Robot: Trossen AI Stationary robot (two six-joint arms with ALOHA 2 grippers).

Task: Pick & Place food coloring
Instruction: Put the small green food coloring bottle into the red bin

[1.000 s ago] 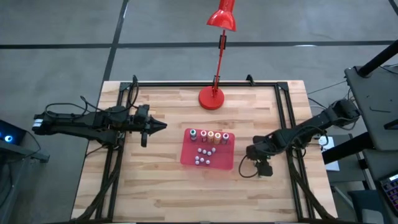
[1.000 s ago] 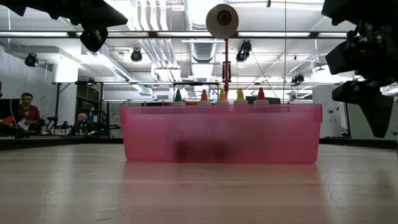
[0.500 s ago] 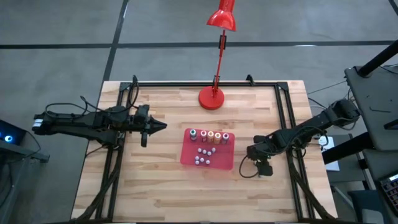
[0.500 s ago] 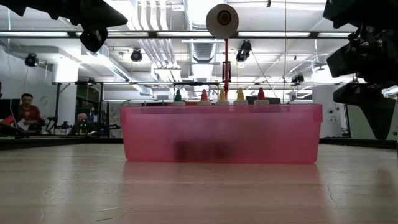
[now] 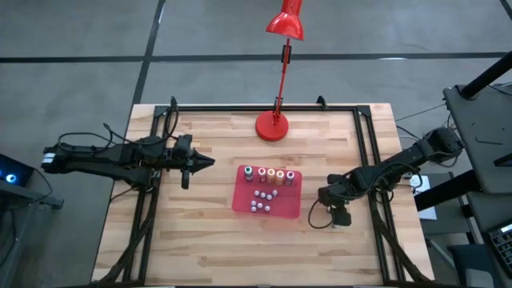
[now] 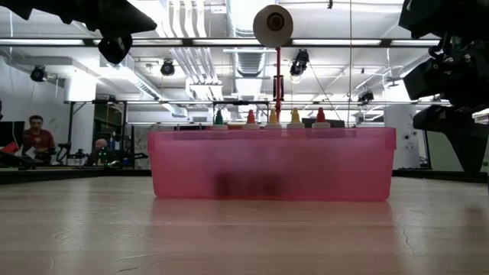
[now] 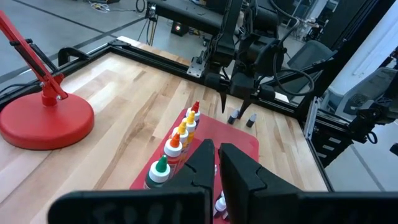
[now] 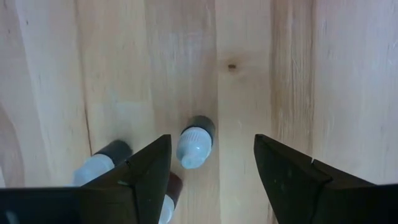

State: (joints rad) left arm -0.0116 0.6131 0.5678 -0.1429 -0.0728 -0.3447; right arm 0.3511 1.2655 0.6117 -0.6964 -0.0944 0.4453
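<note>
Several food coloring bottles [image 5: 270, 174] with green, orange, yellow and red caps stand upright in a row along the far side of the red tray [image 5: 286, 208]; their caps [image 6: 273, 116] show above its rim. My right gripper [image 5: 335, 214] hangs open, pointing down over the table just right of the tray. Below it, three small pale bottle-like things with dark ends [image 8: 195, 142] [image 8: 103, 162] sit on the wood, untouched; the first is between and beyond the fingers. My left gripper [image 5: 210, 162] hovers shut left of the tray, pointing toward it.
A red desk lamp's base [image 5: 272, 126] stands at the far middle of the table, its arm reaching over the far edge. Small bottles with white caps stand in the tray's near half. Black frame rails [image 5: 364, 152] run along the table's sides. People sit in the room beyond [image 6: 34, 136].
</note>
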